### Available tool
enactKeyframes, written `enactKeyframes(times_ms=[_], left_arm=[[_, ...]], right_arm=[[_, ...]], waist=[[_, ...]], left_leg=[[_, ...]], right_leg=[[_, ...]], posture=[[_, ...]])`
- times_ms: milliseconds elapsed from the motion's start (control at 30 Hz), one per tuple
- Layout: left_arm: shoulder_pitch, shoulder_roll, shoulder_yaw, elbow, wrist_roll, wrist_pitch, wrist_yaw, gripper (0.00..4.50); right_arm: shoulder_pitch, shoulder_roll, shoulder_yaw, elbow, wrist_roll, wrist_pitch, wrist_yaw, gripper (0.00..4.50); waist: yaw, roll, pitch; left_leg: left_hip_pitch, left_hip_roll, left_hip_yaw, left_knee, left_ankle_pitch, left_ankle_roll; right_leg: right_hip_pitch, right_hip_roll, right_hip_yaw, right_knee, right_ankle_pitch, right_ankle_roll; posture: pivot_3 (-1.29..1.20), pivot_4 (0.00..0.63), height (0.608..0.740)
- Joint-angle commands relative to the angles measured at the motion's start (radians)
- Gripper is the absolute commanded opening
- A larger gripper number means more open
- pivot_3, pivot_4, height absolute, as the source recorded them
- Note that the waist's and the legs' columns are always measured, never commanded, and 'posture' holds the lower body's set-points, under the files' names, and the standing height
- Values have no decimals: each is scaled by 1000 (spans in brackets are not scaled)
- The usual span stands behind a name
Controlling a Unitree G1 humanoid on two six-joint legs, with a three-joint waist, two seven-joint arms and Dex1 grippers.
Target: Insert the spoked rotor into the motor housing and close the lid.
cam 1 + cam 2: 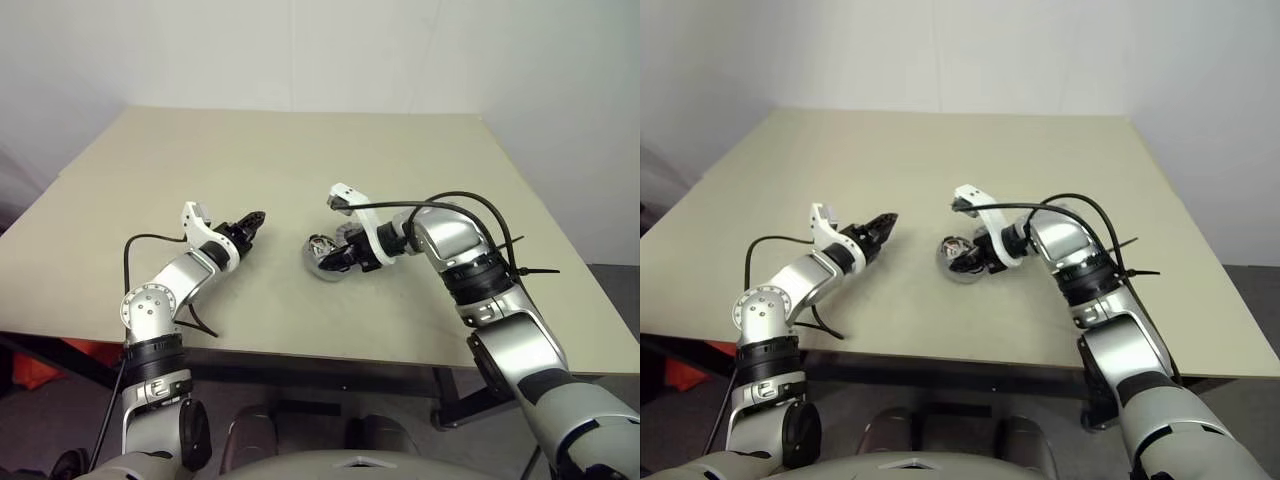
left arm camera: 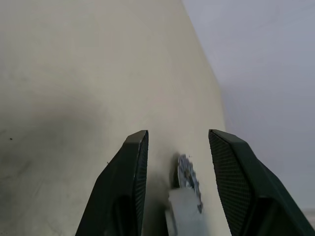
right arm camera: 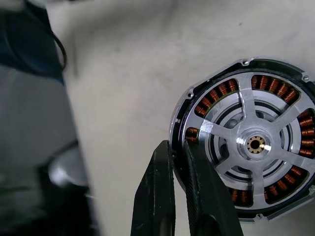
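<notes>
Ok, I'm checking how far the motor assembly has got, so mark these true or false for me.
1. The silver spoked rotor sits inside the round metal motor housing. True.
2. The right end effector hangs open, clear of the housing. False: it is shut on the housing's rim.
3. The left end effector grips the housing from the other side. False: its fingers stand apart with nothing between them, and it is off to the housing's left over the beige table.
4. The housing's copper windings lie uncovered. True.
</notes>
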Motion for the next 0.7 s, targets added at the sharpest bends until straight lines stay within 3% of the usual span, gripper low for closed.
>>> enactKeyframes(times_ms=[33, 167, 300, 467, 700], left_arm=[[-1, 3, 6, -56, -22, -14, 9, 2047], [17, 2, 8, -82, -29, -14, 23, 2047], [33, -3, 7, -107, -37, -18, 38, 2047], [50, -3, 5, -128, -45, -22, 54, 2047], [60, 0, -4, -133, -47, -28, 62, 2047]], right_arm=[[-78, 87, -100, 38, 45, 158, -121, 2], [-156, 278, -330, 248, -33, 235, -391, 2], [-182, 359, -444, 336, -44, 172, -564, 2], [-200, 413, -582, 509, -36, -42, -796, 2], [-250, 410, -607, 649, 41, -232, -857, 2]], waist=[[-1, 0, 0], [-4, 0, 0], [-3, 0, 0], [-3, 0, 0], [-2, 1, 0]], left_leg=[[0, 0, 0, 0, 1, -1], [1, 0, 0, -3, 3, -5], [2, 1, 0, -5, 3, -6], [3, 0, 0, -6, 4, -8], [12, -3, 0, -15, 8, -15]], right_leg=[[0, 0, 0, 0, 0, 0], [-1, 1, 1, 1, 0, 0], [-2, 1, 1, 0, 0, 0], [-1, 1, 2, 0, 0, 0], [4, 0, 2, -2, -1, 1]], posture=[[0, 0, 740], [0, 0, 740], [0, 0, 740], [0, 0, 740], [0, 0, 740]])
